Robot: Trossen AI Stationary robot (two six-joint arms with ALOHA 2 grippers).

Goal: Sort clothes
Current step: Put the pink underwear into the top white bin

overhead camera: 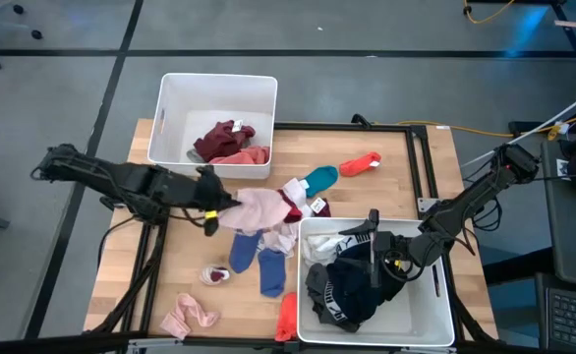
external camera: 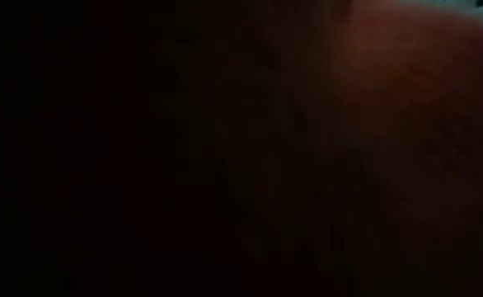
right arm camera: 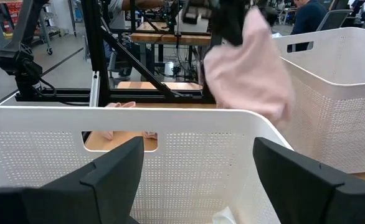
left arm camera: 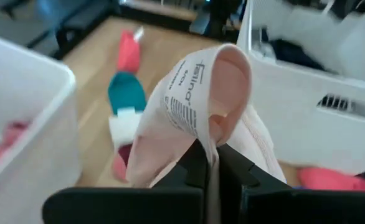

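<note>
The step in hand looks like carrying a piece to its bin. The left gripper [overhead camera: 212, 204] is clenched on a pale pink garment [overhead camera: 260, 208], held up just in front of the far bin [overhead camera: 214, 88], which already holds maroon and pink pieces. The next move likely calls for swinging the garment over that bin's rim before letting go, high enough that the cloth clears the wall.

The right gripper [overhead camera: 372, 246] hovers over the near bin [overhead camera: 435, 324], fingers spread and empty, above dark clothes [overhead camera: 352, 285].

More clothes lie on the wooden table [overhead camera: 131, 246] between the far bin and the near one: teal, red, blue, pink. Grey floor surrounds the table; benches and a seated person show beyond.
</note>
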